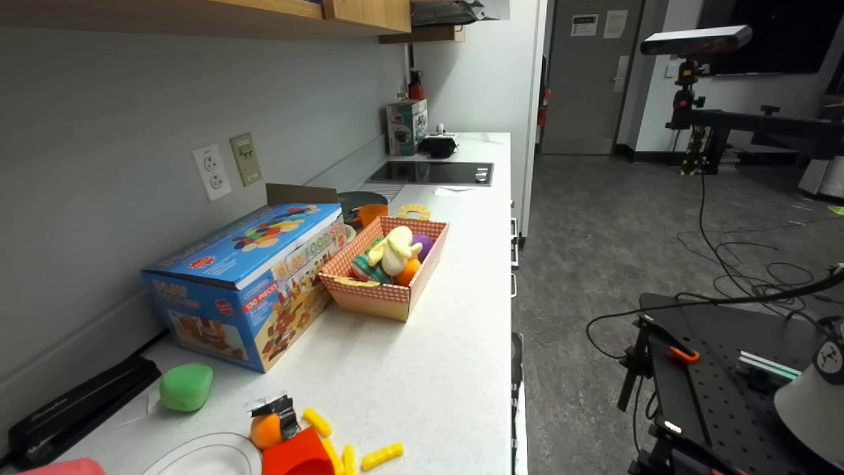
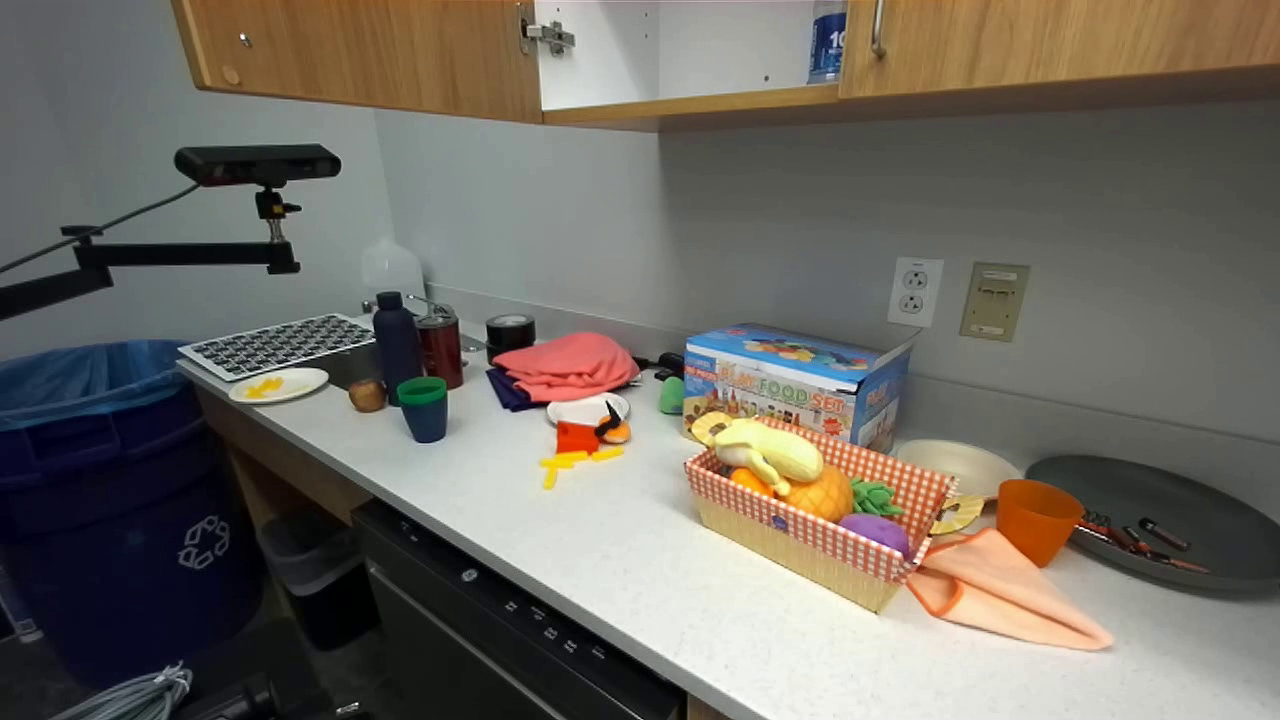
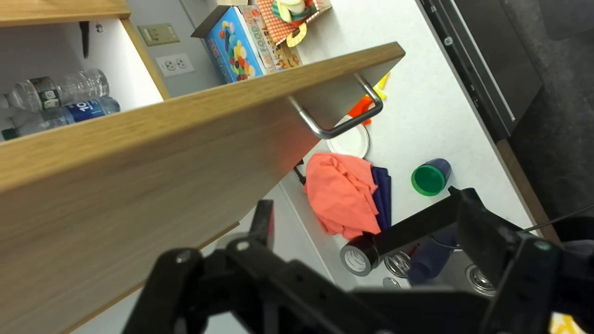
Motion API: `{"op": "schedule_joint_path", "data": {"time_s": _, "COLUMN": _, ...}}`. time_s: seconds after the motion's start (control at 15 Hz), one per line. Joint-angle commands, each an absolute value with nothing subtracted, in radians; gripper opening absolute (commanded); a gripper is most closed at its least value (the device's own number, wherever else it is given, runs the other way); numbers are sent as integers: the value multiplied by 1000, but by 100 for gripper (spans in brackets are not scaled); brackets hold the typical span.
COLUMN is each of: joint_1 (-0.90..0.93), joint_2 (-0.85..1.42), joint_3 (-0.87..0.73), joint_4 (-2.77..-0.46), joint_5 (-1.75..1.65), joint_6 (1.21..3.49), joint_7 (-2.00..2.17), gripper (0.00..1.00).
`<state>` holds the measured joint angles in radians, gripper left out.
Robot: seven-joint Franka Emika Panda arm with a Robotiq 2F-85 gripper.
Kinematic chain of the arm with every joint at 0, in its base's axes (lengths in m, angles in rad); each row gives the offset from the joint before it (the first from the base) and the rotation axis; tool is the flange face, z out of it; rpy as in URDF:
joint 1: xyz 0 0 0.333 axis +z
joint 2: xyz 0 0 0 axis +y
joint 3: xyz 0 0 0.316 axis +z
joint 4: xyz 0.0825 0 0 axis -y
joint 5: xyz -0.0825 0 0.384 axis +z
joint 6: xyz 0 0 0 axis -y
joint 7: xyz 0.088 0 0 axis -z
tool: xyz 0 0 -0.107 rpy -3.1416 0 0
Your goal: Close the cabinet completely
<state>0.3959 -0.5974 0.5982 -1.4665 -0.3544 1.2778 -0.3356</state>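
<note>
Your gripper [image 3: 364, 199] gapes wide, contact unclear; in the wrist view the cabinet door [image 3: 185, 171] lies at its ten o'clock

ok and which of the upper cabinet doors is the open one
The left-hand door in an exterior view: its hinge is exposed and the cabinet interior shows, while the right-hand door sits shut.

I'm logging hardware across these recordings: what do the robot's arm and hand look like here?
In the wrist view, the hand is black, with blocky, angular fingers and round screw heads. In an exterior view, the Panda arm shows a rounded white section bearing a dark round badge.
</note>
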Motion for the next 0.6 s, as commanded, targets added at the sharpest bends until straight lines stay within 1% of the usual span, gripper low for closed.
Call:
{"op": "schedule_joint_path", "data": {"time_s": 0.0, "joint_1": 400, "joint_2": -590, "joint_3": 601, "joint_4": -1458, "joint_5": -360, "joint_6": 1271, "joint_7": -332, "gripper": 100}}
{"op": "schedule_joint_path", "data": {"time_s": 0.2, "joint_1": 400, "joint_2": -590, "joint_3": 601, "joint_4": -1458, "joint_5": -360, "joint_6": 1271, "joint_7": -332, "gripper": 100}}
{"op": "schedule_joint_path", "data": {"time_s": 0.53, "joint_1": 355, "joint_2": -605, "joint_3": 640, "joint_4": -1531, "joint_5": -519, "joint_6": 1370, "joint_7": -275, "gripper": 100}}
